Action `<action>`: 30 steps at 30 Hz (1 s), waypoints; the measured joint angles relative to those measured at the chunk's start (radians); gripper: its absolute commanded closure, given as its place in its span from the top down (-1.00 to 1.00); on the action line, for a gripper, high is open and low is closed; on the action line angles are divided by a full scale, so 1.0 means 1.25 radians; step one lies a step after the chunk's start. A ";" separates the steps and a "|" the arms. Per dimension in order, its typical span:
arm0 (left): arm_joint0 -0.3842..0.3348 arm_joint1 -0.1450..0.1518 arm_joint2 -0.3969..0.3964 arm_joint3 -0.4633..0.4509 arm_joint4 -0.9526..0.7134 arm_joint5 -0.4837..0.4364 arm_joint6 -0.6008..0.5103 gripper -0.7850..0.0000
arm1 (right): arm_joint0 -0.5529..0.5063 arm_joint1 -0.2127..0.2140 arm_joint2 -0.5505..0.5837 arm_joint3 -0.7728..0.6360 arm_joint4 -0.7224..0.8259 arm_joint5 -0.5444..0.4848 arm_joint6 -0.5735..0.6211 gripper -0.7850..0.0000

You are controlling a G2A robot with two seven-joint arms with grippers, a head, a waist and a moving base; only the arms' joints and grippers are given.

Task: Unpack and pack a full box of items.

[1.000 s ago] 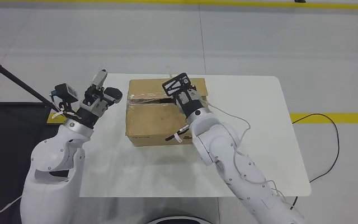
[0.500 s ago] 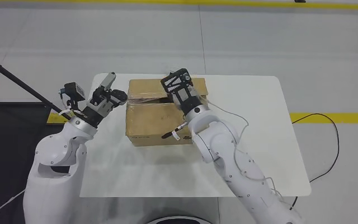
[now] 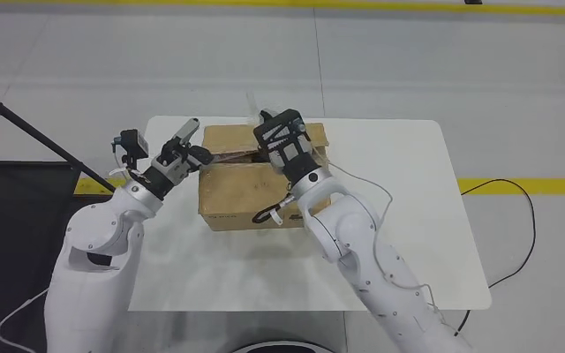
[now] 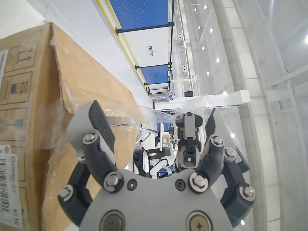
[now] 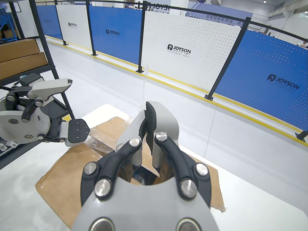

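Sitting on a white rectangular table [image 3: 397, 176], a brown cardboard shipping box [image 3: 238, 190] lies with its long side toward the robot. Printed handling symbols and a barcode label mark the end of the box nearest the left arm. Along the top of the box, the flaps have parted slightly, leaving a dark gap at the seam.

Directly above that seam is the right gripper [image 3: 269, 119], its two grey fingers pressed together on a strip of clear packing tape [image 5: 144, 82]. The strip rises thinly upward from the fingertips, and more crinkled tape trails from them back toward the left end of the box.

At that left end, level with the upper edge, is the left gripper [image 3: 194, 143]. Its fingers are spread wide apart and hold nothing. The black ribbed pad of one finger [image 4: 101, 123] is at the wrinkled tape on the box's corner; the other finger stands clear above the box.

Beyond the box, across a pale floor with a yellow line, runs a fence of blue and white perforated panels [image 5: 187, 56]. Left of the box stands a black metal rack [image 5: 36, 20] holding flat cardboard.
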 measured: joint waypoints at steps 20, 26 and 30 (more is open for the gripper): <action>-0.097 0.003 0.062 0.074 0.001 0.047 0.030 1.00 | -0.008 -0.014 0.016 0.015 0.013 -0.023 0.004 -1.00; -0.120 0.003 0.088 0.115 0.018 0.052 0.020 1.00 | -0.019 -0.016 0.024 0.006 0.007 -0.033 0.001 -1.00; -0.122 0.005 0.097 0.131 0.033 0.054 0.018 1.00 | -0.023 -0.018 0.025 0.002 0.005 -0.041 -0.008 -1.00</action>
